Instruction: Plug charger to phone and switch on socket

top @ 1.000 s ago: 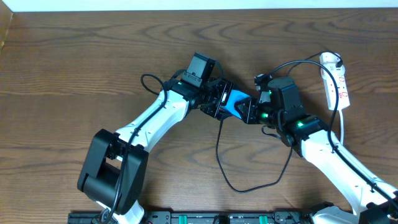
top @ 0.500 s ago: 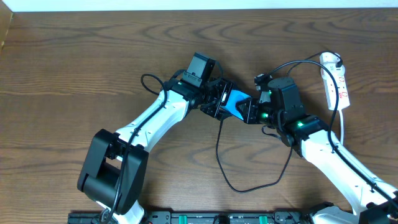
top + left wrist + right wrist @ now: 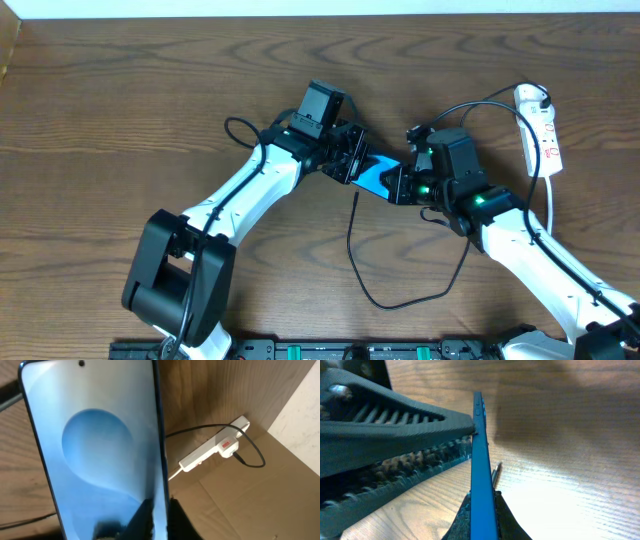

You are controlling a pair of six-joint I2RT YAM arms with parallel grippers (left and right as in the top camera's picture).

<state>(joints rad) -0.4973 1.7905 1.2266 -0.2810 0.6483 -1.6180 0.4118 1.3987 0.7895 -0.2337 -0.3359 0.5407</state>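
The phone, blue-screened with black edges, is held up off the table between both arms. My left gripper is shut on one end; in the left wrist view its jaws pinch the phone near its right edge. My right gripper is shut on the other end, its fingers clamping the phone, seen edge-on. The charger loops over the table below, and its connector tip lies beside the phone. The white socket lies at the far right, also in the left wrist view.
A black cable curves up to the socket's far end. The socket's white lead runs down the right side beside my right arm. A ribbed finger of the left gripper fills the left of the right wrist view.
Both grippers have closed onto the phone, the left one from wide open. The phone and both wrists have barely moved.
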